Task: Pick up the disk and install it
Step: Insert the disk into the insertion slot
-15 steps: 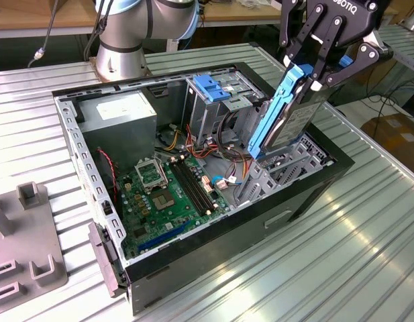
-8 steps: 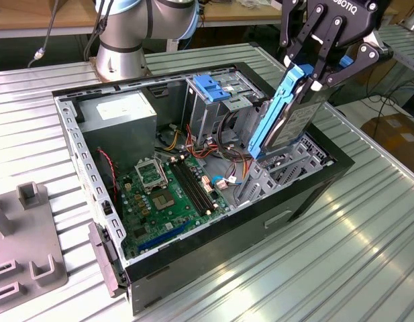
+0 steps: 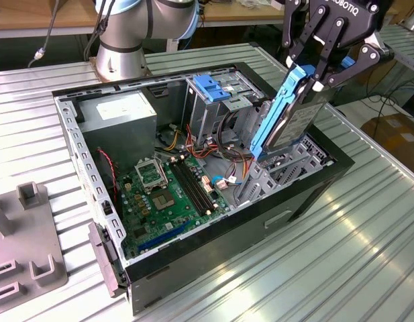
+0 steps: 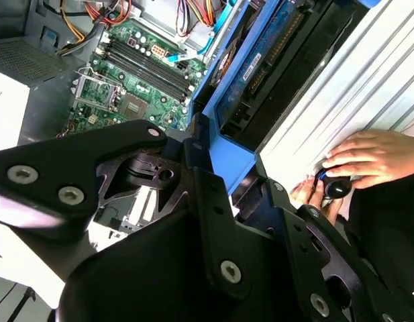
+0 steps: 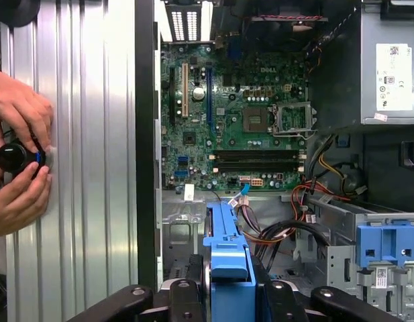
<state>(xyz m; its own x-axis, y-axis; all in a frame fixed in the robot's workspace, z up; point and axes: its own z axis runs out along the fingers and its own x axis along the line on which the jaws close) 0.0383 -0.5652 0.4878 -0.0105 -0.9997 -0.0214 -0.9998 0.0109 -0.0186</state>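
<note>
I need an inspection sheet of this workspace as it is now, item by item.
Surface: ribbed silver metal table, carrying open black computer case.
Job's things: grey metal disk with light-blue rail frame, steeply tilted over the case's drive bay.
Clutter: grey metal fixture block beside the case.
Grippers: black gripper, fingers shut on the disk's upper end.
Cables: red, orange and yellow wires inside the case.
Surroundings: person's hands on the table; brown cardboard box.

Robotics workshop: slatted aluminium workbench (image 3: 368, 255)

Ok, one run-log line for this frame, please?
gripper: shut on disk | disk: lifted, tilted over drive bay in open case | install: not seated
</note>
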